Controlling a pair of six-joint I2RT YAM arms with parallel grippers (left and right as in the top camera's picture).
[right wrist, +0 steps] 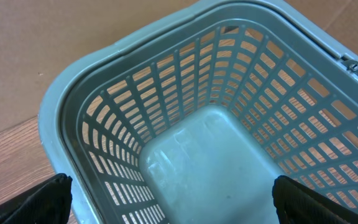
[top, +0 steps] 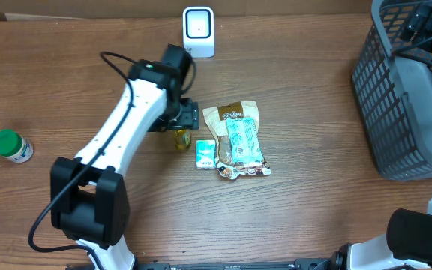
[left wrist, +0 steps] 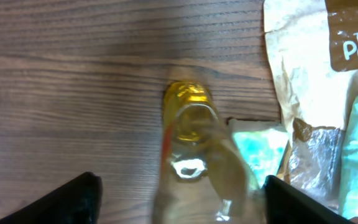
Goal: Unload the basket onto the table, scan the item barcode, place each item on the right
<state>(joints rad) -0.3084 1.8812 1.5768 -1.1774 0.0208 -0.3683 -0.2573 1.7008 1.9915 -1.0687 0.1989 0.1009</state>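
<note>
**Bottle point(top: 182, 139) on the counter, left tool point(top: 185, 118) released over it**

Seen from overhead, a small bottle with a golden cap is found on the wooden counter point(top: 298, 225), near the middle, directly under the end of the left arm. The left tool is held just above it, so the bottle is partly covered. Just to the right of the bottle a small green box point(top: 205, 154) is placed. Beside that box lies a brown bag point(top: 227, 114) with a light blue pack point(top: 244, 142) on top of it. A white scanner point(top: 199, 31) is set at the far edge of the counter, well apart from the bottle. A jar point(top: 12, 146) with a green lid is seen far to the left. A grey basket point(top: 392, 90) is placed at the right side, and the right arm is held over it.

In the left wrist view, the bottle is seen blurred between the two dark fingers point(left wrist: 61, 202). A gap is left on each side, so nothing is gripped and the jaws are spread wide. Whether the bottle stands or lies cannot be told. The brown bag and the small green box are seen at the right.

In the right wrist view, the right tool point(right wrist: 173, 199) is held over the basket with its jaws spread wide, and nothing is gripped.
</note>
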